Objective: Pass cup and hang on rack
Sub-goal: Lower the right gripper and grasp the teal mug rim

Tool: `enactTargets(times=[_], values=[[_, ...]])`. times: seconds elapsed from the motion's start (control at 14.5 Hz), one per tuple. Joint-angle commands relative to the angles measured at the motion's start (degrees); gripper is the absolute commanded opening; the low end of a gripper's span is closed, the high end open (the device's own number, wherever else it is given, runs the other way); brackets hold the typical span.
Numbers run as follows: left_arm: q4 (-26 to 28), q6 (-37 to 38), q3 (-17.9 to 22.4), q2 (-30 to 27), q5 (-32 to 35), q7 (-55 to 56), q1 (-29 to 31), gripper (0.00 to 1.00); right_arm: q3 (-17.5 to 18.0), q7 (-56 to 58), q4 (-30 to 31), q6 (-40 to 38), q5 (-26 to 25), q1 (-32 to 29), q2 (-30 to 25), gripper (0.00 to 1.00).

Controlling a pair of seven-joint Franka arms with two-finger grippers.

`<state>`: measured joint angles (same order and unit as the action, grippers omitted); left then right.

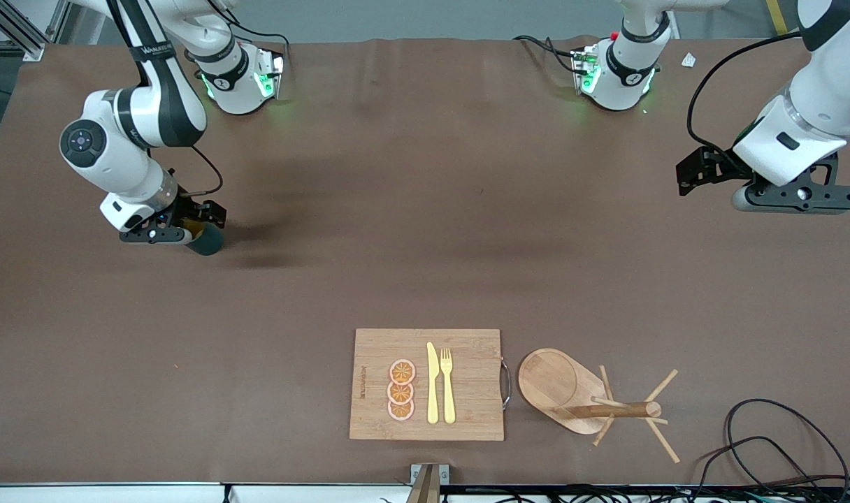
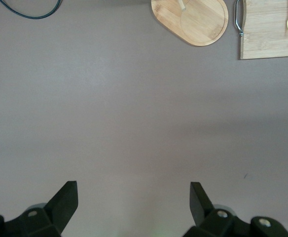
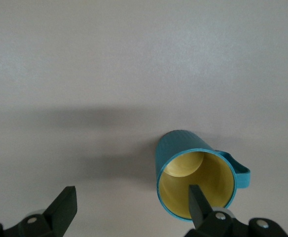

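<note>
- Nearest the front camera, the rectangular bamboo cutting board (image 1: pixel 427 384) with a metal handle carries three orange slices (image 1: pixel 401 390), a yellow knife (image 1: pixel 433 383) and a yellow fork (image 1: pixel 447 385).
- Just beside it, toward the left arm's end of the table, stands the light wooden mug rack (image 1: pixel 586 398), with an oval base, a central post and thin angled pegs; those pegs look slender, so the cup's handle would need careful threading.
- Farther from the camera, the left gripper (image 2: pixel 133 203) waits over bare brown table cover (image 1: pixel 425 230), its jaws spread wide and empty.
- The small dark teal ribbed cup (image 3: pixel 196 175) with a yellowish interior stands upright at the right arm's end of the table.
- The right gripper (image 3: pixel 132 203) hangs just over it, jaws wide, one finger over the mouth, nothing held.
- The cup seems light, rigid and somewhat slick; pinching the wall at the rim, away from the small side handle, would leave that handle free.
</note>
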<state>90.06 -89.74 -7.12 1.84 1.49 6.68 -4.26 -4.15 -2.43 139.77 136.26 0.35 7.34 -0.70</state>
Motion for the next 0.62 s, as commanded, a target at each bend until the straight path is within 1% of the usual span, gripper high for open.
enactTargets(times=[0.0,0.21,0.35,0.55], values=[[-1.0,0.1,-0.2,0.4,0.8,-0.1,0.3,1.0,0.5,-0.8,1.6,1.1,0.4,-0.7,-0.3,1.0],[-0.9,0.1,-0.2,0.4,0.7,-0.2,0.1,1.0,0.5,-0.9,2.1,1.6,0.4,-0.8,0.4,1.0],[-1.0,0.1,-0.2,0.4,0.7,0.2,0.1,1.0,0.5,-0.9,3.4,4.8,0.4,-0.9,1.2,1.0],[-1.0,0.0,-0.2,1.0,0.6,0.2,0.0,1.0,0.5,-0.9,3.6,6.6,0.4,-1.0,2.6,1.0]])
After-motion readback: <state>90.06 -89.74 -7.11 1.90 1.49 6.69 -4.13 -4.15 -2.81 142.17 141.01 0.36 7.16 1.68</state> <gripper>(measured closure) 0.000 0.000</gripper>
